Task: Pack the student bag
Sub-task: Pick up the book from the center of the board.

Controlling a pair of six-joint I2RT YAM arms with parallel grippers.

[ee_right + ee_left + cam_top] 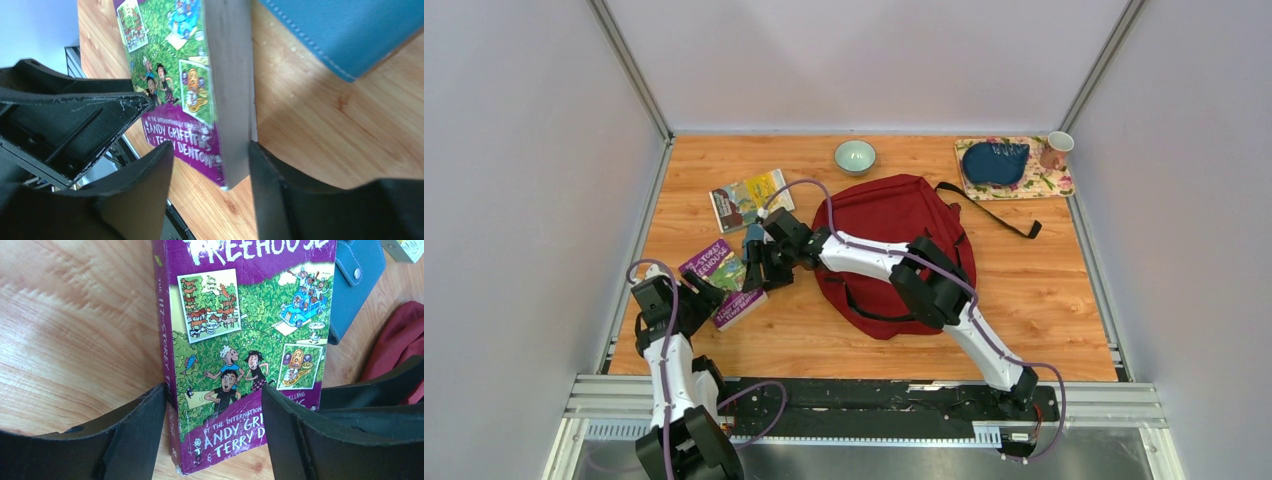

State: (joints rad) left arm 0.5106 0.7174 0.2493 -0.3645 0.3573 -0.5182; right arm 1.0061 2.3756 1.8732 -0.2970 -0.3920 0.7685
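Wooden table [1044, 300], seen from above. The student bag [884, 215] lies flat at its middle, dark red with black straps trailing toward 3 o'clock. I cannot tell from here whether its zip is open. No book is in it that I can see, so the packing looks barely started. At 9 o'clock from the bag lies the purple Treehouse paperback [719, 265], cover up, flat on the wood. Both my arms meet at it. A second picture book [749, 200] sits at 10 o'clock and a blue snap-button case [752, 237] just beyond the paperback's far end. My right gripper [210, 150] straddles the corner at the page edge, one finger against the page block and the other over the cover, parted wider than the book is thick and pinching nothing. My left gripper [215, 395] is at the near end, one finger just beside the spine and one over the cover, also released. The step in hand, as I judge it, is picking up this paperback with both grippers. Next move: get a finger under an edge, close on the book's thickness, lift it level and carry it toward 3 o'clock. The bag's mouth may first need finding and holding open.
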